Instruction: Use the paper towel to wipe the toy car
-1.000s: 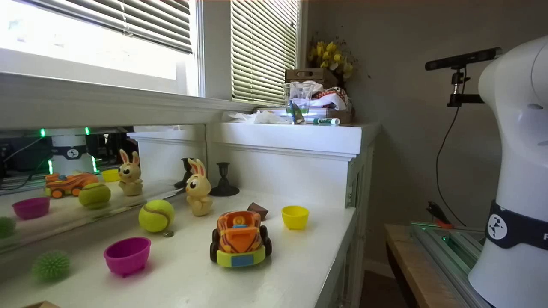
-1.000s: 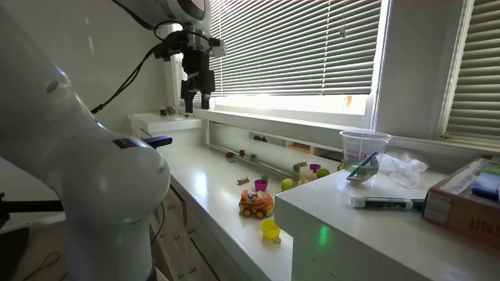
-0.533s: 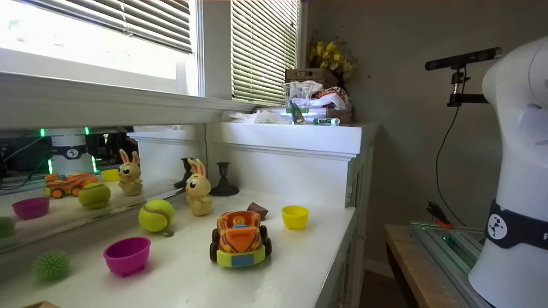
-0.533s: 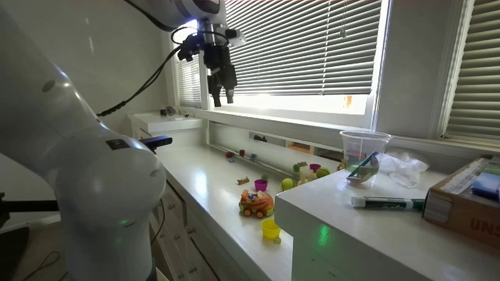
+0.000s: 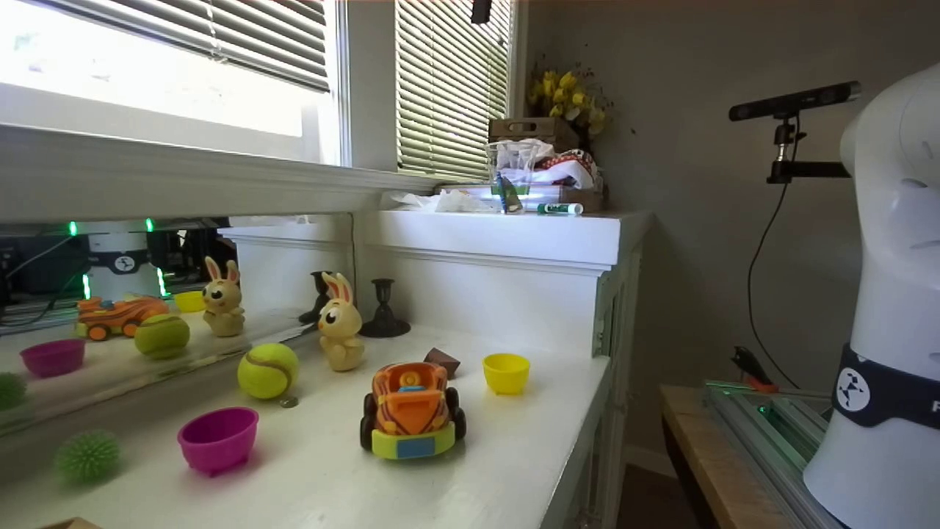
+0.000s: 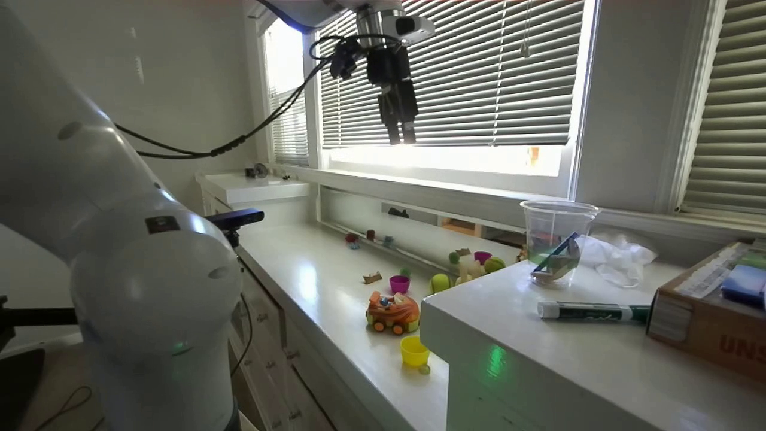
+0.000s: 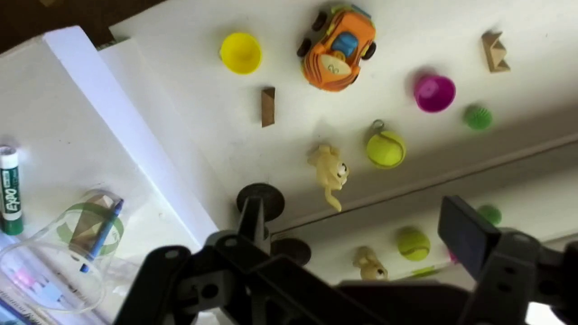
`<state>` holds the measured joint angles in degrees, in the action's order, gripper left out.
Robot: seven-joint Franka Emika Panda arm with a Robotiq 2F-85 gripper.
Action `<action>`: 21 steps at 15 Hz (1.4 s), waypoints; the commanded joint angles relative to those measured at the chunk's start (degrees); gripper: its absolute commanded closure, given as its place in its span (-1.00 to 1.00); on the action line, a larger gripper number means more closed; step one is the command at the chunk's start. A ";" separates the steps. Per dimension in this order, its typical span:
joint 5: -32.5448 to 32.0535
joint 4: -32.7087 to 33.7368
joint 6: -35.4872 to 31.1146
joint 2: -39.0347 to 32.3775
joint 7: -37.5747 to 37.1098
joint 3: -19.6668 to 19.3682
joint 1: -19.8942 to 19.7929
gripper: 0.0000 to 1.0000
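A black gripper (image 7: 359, 225) hangs high, its two fingers spread well apart. Below it and to one side, a raised white ledge (image 7: 58, 135) holds a clear plastic cup (image 6: 547, 230), a green-and-white marker (image 7: 10, 189) labelled "EXPO", a crumpled white piece that looks like the paper towel (image 6: 619, 260), and a cardboard box (image 6: 706, 329) printed "UNS", the rest cut off by the frame. Lower beneath the gripper, on a glossy white counter (image 6: 323, 263), are a black candle holder (image 5: 383, 312), a cream toy bunny (image 5: 341, 334) and a tennis ball (image 5: 268, 371). The orange toy car (image 5: 411, 411) rests on its wheels there, well below the gripper, between a yellow cup (image 5: 506, 376) and a magenta cup (image 5: 219, 442); a spiky green ball (image 5: 88, 455) lies near the magenta one. Along the counter's back, a mirror (image 5: 257, 294) repeats these toys. Behind the gripper in an exterior view, a bright window has slatted blinds (image 6: 467, 78), partly lowered. Well away from the gripper, the white arm (image 5: 899, 250) wears a black band (image 5: 885, 389) with a round white logo and a clipped letter. Yellow flowers (image 5: 565, 92) show against a plain grey wall (image 5: 698, 257).
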<state>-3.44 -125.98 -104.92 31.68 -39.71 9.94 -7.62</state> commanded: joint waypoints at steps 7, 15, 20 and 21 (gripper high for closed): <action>-6.70 0.53 -12.51 -1.57 -2.42 -7.84 -7.75 -1.00; -5.29 0.35 -13.34 -3.06 -0.49 -10.30 -8.73 -1.00; -5.73 2.17 -17.47 -7.89 -0.34 -10.75 -8.96 -1.00; -5.33 3.43 -18.26 -9.76 -0.09 -11.36 -9.05 -1.00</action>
<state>-8.48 -125.73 -121.18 26.45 -40.07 -0.10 -16.82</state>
